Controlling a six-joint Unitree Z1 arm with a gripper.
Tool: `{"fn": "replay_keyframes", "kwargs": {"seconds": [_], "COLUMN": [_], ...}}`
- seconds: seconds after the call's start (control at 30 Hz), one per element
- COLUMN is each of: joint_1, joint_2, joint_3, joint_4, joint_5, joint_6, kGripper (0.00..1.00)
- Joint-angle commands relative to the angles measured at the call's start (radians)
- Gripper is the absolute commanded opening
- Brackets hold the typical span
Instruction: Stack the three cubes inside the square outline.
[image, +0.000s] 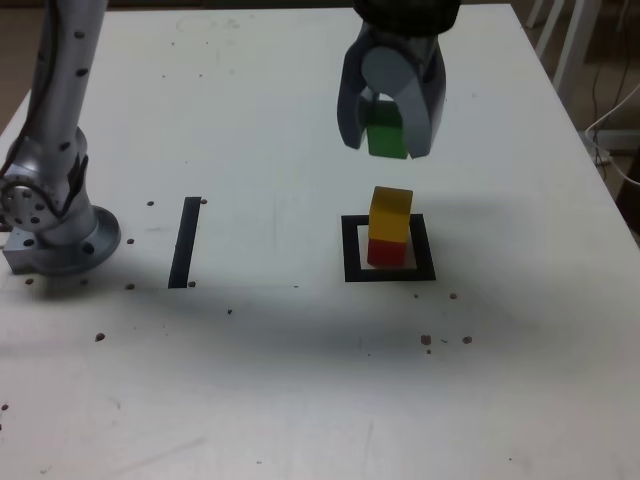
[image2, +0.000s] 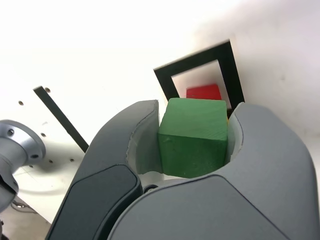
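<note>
Your pincer (image: 385, 147) hugs the green cube (image2: 194, 120) at the exterior view's 12 o'clock, likely to top the yellow cube (image: 390, 213).

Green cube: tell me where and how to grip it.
Best by two opposite upright side faces, coming from above. The green cube has flat, parallel sides, and its top stays free; the gripper already has one finger on each side of it, so that hold looks sound.
</note>
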Motion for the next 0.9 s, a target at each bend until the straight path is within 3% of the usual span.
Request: {"fn": "replay_keyframes", "kwargs": {"seconds": [0.0,0.87], "joint_1": [-0.016,-0.068], "joint_2": [0.008,0.037], "joint_3": [-0.004,0.035], "joint_4": [0.019,0.011], "joint_5": [-0.01,-0.062], "joint_6": [-0.015,-0.066], "kGripper": [0.26,0.27]}}
